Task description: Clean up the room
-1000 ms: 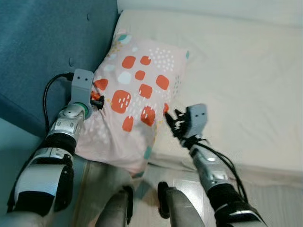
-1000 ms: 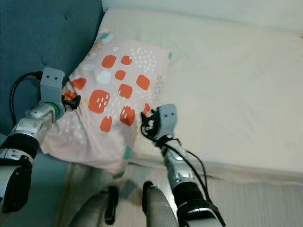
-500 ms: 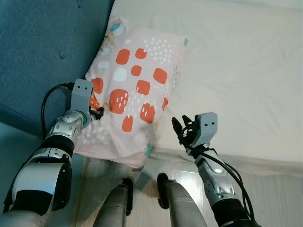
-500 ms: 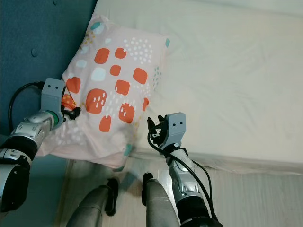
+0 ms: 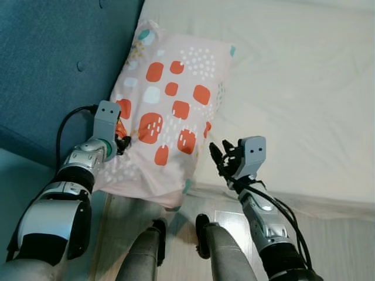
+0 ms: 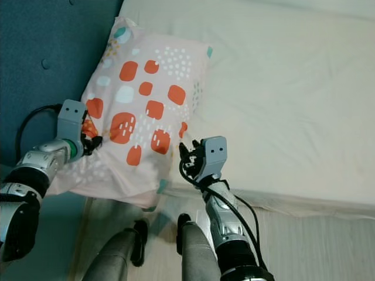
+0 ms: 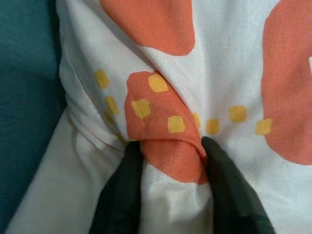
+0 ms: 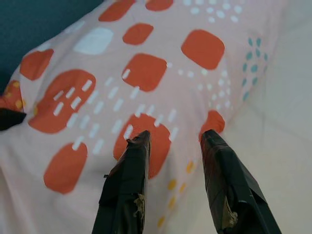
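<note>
**Pillow pinched at the head of the bed**

Cream bedding (image 5: 304,88) stretches across most of what I can see, a smooth mattress with faint creases, and at about 10 o'clock from its middle stands a teal padded headboard (image 5: 53,64) with a button tuft in it. Pale wood floor (image 5: 334,234) runs along the near edge of the bed.

Lying against the headboard, at the bed's near corner, is the pillow (image 5: 170,111): pale pink, printed with orange rounded squares, white dots and a few light blue patches. Its lower corner hangs slightly over the mattress edge.

On the pillow's side toward the headboard, at about 8 o'clock from its middle, the left gripper (image 5: 122,143) has its 2 black fingers (image 7: 122,190) closed on a raised fold of the fabric; from the wrist camera an orange patch with small yellow squares bulges up between them. A black cable loops out from that wrist across the headboard.

Over at the pillow's other side, near 4 o'clock from its middle, the right gripper (image 5: 221,157) is held just off the edge. Its 2 fingers (image 8: 127,190) are spread apart with nothing between them, pointing toward the pillow's orange squares without touching the fabric.
</note>
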Available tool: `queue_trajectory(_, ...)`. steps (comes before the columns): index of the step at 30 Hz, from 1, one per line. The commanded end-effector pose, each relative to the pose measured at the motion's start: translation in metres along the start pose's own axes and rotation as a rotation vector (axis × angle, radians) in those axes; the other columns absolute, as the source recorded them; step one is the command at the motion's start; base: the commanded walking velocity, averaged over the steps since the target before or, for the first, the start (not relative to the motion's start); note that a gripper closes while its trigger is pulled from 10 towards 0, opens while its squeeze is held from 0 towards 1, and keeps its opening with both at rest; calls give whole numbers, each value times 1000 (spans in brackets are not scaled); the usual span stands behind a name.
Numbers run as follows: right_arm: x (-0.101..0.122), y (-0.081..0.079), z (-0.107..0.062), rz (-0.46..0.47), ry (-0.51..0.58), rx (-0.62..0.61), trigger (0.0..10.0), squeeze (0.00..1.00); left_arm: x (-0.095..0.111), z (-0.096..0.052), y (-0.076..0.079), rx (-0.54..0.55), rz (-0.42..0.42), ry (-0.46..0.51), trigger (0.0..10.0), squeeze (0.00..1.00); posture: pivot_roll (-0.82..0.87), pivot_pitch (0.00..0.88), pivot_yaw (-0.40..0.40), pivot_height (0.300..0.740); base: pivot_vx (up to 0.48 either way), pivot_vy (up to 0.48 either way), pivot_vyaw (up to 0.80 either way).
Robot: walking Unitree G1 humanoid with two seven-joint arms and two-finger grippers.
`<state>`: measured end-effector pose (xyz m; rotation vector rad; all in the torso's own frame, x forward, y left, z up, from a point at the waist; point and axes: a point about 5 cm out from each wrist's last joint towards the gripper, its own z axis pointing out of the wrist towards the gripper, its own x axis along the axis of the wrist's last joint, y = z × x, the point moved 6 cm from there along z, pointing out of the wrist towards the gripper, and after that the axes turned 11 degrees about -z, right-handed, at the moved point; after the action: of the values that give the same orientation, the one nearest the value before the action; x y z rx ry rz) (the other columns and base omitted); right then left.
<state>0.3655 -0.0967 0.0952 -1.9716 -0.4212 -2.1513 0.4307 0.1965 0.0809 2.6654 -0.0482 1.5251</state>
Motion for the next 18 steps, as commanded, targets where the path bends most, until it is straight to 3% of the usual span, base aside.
queue_trajectory(1, -12, -1, -6, 14, -40, -3, 10000, 0, -28, 1, 2, -17, -31, -88, 0, 0, 14, 300, 57, 740, 0, 0, 0)
queue_trajectory(8, -10, -2, -2, 13, -36, -1, 10000, 0, -27, 1, 15, -80, -7, -88, 0, 0, 19, 272, 58, 740, 0, 0, 0)
queue_trajectory(14, -10, -3, 1, 15, -35, 0, 10000, 0, -16, 0, 28, -145, -22, -57, 0, 0, 24, 250, 57, 740, 0, 0, 0)
queue_trajectory(16, -9, -4, 3, 16, -34, 3, 10000, 0, -5, -2, 43, -197, -50, -26, 0, 0, 25, 237, 56, 740, 0, 0, 0)
queue_trajectory(18, -9, -4, 3, 16, -34, 3, 10000, 0, -5, -2, 43, -197, -50, -26, 0, 0, 25, 237, 56, 740, 0, 0, 0)
